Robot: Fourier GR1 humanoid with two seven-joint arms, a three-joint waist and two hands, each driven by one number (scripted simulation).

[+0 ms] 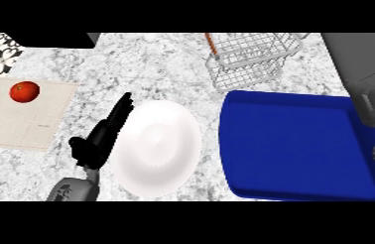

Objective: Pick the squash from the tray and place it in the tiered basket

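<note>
The blue tray (293,149) lies at the right of the counter, and nothing shows on its surface. A wire tiered basket (249,59) stands behind it at the top of the view; I see a thin orange sliver at its left end. No squash is clearly visible anywhere. My left hand (99,141) rests open at the lower left, fingers straight and pointing away from me, beside the left rim of a white plate. My right hand does not show.
A white plate (157,146) sits in the middle, between my left hand and the tray. A red round fruit (24,91) lies on a beige mat (36,124) at the left edge. Grey shapes (362,79) stand at the right edge.
</note>
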